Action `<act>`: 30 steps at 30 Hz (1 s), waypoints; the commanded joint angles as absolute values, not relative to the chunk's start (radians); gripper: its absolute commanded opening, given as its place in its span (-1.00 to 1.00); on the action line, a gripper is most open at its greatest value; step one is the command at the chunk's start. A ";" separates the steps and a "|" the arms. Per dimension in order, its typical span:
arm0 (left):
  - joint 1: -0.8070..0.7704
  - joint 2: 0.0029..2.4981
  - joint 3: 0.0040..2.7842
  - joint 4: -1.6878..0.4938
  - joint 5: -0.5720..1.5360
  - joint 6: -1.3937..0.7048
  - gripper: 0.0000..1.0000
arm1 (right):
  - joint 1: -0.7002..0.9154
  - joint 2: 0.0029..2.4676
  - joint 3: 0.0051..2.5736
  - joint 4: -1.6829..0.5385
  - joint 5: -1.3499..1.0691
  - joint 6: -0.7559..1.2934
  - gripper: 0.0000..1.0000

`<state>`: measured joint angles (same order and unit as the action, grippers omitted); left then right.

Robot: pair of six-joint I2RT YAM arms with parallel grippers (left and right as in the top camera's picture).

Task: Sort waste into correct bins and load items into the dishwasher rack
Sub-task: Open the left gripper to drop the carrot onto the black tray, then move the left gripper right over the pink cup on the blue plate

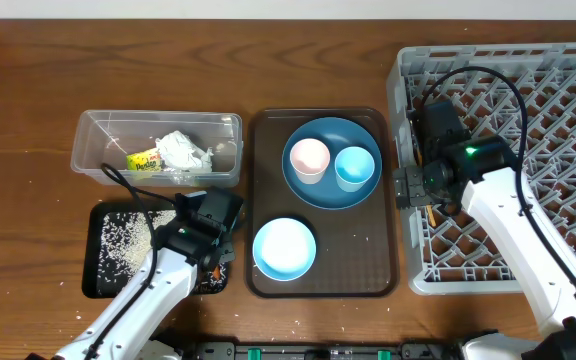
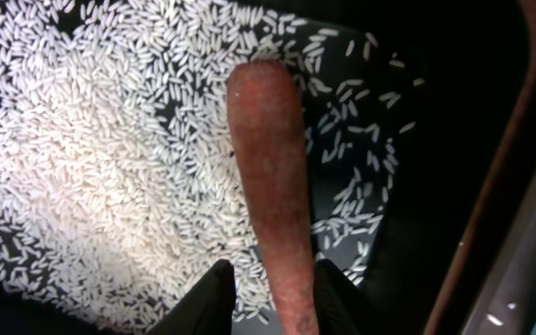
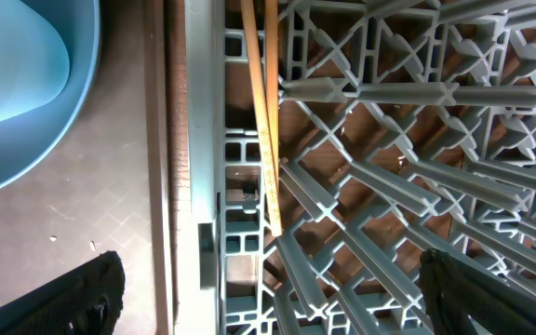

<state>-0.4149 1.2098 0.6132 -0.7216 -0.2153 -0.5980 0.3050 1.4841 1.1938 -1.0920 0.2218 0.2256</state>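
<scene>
The orange carrot (image 2: 273,177) lies lengthwise over the rice (image 2: 91,149) in the black tray (image 2: 445,112). My left gripper (image 2: 273,307) stands open around its thin end: one finger touches it, and rice shows in the gap at the other. From overhead that gripper (image 1: 213,265) is at the black tray's (image 1: 101,285) right end. The tissue (image 1: 181,150) and yellow-green wrapper (image 1: 144,161) lie in the clear tub (image 1: 93,140). My right gripper (image 3: 273,298) hangs wide open and empty above the rack's (image 3: 389,140) left edge. The chopsticks (image 3: 261,112) lie in the rack there.
The brown tray (image 1: 268,130) between bins and rack (image 1: 568,80) carries the dark-blue plate (image 1: 333,192), with the white-pink cup (image 1: 309,158) and light-blue cup (image 1: 354,166) on it. The light-blue bowl (image 1: 284,248) sits at its front. Bare wooden table lies behind.
</scene>
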 commanded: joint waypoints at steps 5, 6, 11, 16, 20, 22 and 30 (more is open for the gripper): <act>-0.411 1.159 0.733 -0.835 -0.187 -0.572 -0.39 | 0.293 1.472 1.191 -1.093 0.235 0.228 0.98; -0.411 1.146 0.754 -0.850 -0.159 -0.572 -0.39 | 0.293 1.472 1.191 -1.093 0.235 0.228 0.98; -0.412 1.057 0.812 -0.833 0.091 -0.562 -0.40 | 0.293 1.472 1.191 -1.093 0.235 0.227 0.98; -0.412 1.019 0.812 -0.791 0.255 -0.563 -0.39 | 0.293 1.472 1.191 -1.093 0.235 0.228 0.98; -0.432 1.023 0.804 -0.810 0.258 -0.577 -0.40 | 0.293 1.472 1.191 -1.093 0.235 0.228 0.99; -0.453 1.029 0.802 -0.809 0.253 -0.578 -0.39 | 0.293 1.472 1.191 -1.093 0.235 0.228 0.99; -0.495 1.038 0.802 -0.714 0.174 -0.577 -0.39 | 0.293 1.472 1.191 -1.092 0.235 0.227 0.98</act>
